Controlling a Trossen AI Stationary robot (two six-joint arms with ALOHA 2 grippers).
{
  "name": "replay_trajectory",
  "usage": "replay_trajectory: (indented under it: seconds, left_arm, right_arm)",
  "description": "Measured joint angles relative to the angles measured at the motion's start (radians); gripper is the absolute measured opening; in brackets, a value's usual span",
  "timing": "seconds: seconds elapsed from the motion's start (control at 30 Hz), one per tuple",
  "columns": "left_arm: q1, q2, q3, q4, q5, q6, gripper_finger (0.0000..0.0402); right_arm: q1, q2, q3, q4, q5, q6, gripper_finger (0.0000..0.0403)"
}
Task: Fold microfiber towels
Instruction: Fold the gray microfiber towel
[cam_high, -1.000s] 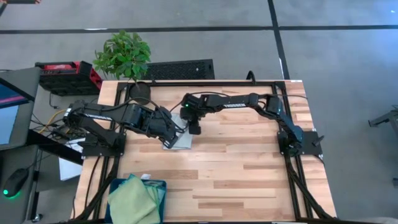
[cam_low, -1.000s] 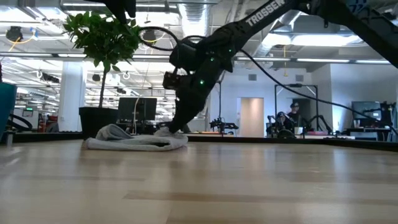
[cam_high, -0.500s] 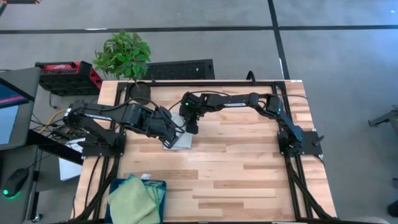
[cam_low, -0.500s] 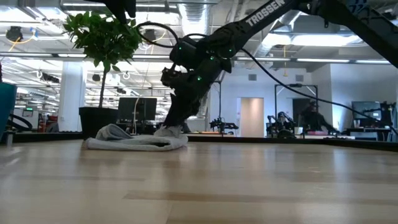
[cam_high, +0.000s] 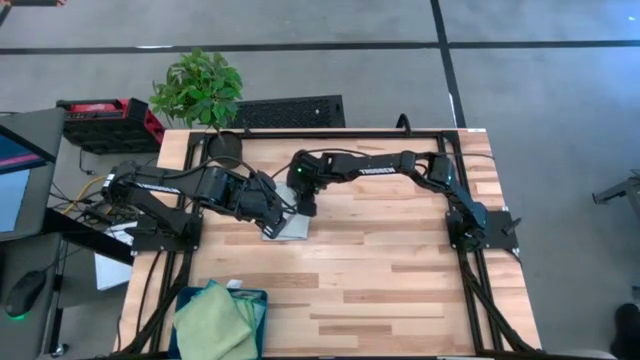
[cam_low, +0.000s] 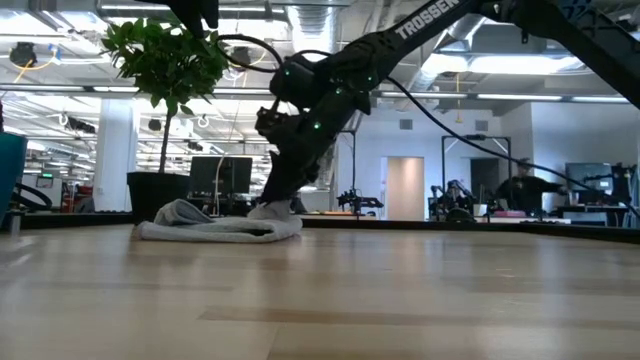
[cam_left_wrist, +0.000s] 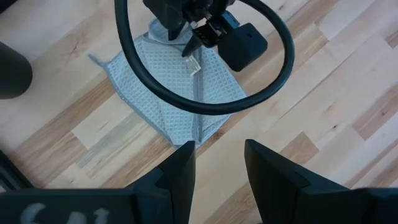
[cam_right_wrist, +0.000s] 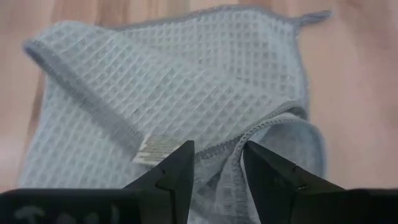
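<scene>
A pale grey towel (cam_high: 288, 226) lies folded and rumpled on the table left of centre; it also shows in the low view (cam_low: 215, 228) and the left wrist view (cam_left_wrist: 180, 93). My right gripper (cam_right_wrist: 217, 165) stands down on its far part, fingers a little apart, with a folded hem (cam_right_wrist: 261, 127) between them. My left gripper (cam_left_wrist: 217, 168) is open and hovers over the towel's left corner, touching nothing. A light green towel (cam_high: 210, 318) lies heaped in the bin at the front left. My right gripper comes at the towel from above, slanting down from the table's right (cam_low: 272, 205). Its fingertips meet the upper layer beside the white label (cam_left_wrist: 193, 62). The towel lies rumpled on the table. Whether the fingers pinch the hem, I cannot tell.
A dark teal bin (cam_high: 263, 330) stands at the table's front left corner. A potted plant (cam_high: 198, 88) stands at the far left corner and shows behind the towel in the low view (cam_low: 160, 70). Bare wood (cam_high: 400, 260) spreads over the table's middle and right.
My right gripper has shifted a little toward the table's left edge and tipped more upright, its fingertips staying at the towel. The towel has kept its shape and place.
</scene>
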Motion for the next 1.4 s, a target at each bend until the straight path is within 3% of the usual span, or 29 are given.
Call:
replay_trajectory:
  seconds: [0.17,0.4,0.6,1.17,1.4]
  left_arm:
    - [0.0,0.0,0.0,0.0,0.0,0.0,0.0131]
    - [0.0,0.0,0.0,0.0,0.0,0.0,0.0131]
    - [0.0,0.0,0.0,0.0,0.0,-0.001,0.0131]
    - [0.0,0.0,0.0,0.0,0.001,-0.003,0.0131]
    - [0.0,0.0,0.0,0.0,0.001,-0.003,0.0131]
  right_arm:
    - [0.003,0.0,0.0,0.022,0.044,0.0,0.0133]
    - [0.012,0.0,0.0,0.033,0.037,0.027,0.0013]
    - [0.023,0.0,0.0,0.092,-0.013,0.089,0.0006]
    - [0.026,0.0,0.0,0.429,-0.013,0.236,0.0005]
    - [0.034,0.0,0.0,0.458,-0.013,0.237,0.0053]
